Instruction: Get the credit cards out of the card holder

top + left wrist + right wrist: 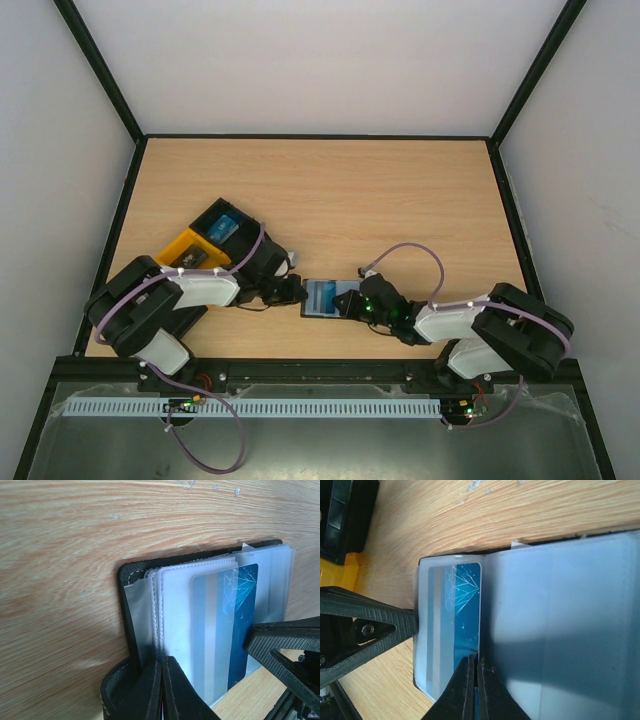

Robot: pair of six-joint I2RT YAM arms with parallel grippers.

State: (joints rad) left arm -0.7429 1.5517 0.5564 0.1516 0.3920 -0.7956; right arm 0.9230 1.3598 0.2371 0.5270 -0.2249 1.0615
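While the card holder (330, 298) lay open on the worktop (330, 190), the left hand (162, 667) pinched its edge and the right hand (475, 665) pinched the blue card (457, 615), which sat in a clear sleeve (175, 605); had it caught the sleeve too, a pull could drag everything loose.

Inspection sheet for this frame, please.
Surface: wooden table, a few pale specks.
Job's things: card holder lying open; blue card partly out of its sleeve.
Clutter: black-and-orange tray behind the left arm.
Grippers: left pincer shut on the card holder's sleeve edge; right pincer shut on the blue card.
Cables: purple cables looped along both arms.
Surroundings: white walls, black frame.
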